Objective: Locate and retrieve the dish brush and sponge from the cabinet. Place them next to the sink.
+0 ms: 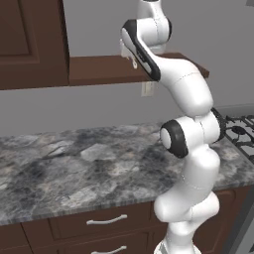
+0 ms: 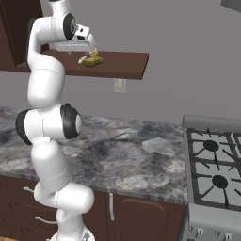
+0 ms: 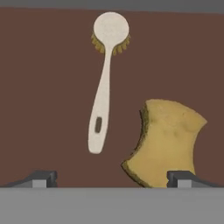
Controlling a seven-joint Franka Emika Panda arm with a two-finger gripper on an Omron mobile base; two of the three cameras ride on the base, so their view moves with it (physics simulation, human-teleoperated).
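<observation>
Bench (image 1: 74,163) of grey marbled stone below, bare under the raised arm. Shelf board (image 2: 117,66) of the cabinet (image 1: 30,44) higher up, carrying both wanted items. Hand (image 2: 89,47) poised just over them, fingers spread wide, gripping nothing, likely lined up for a pick. Sponge (image 3: 168,142) nearest the hand, dish brush (image 3: 105,83) flat just beside it.
</observation>
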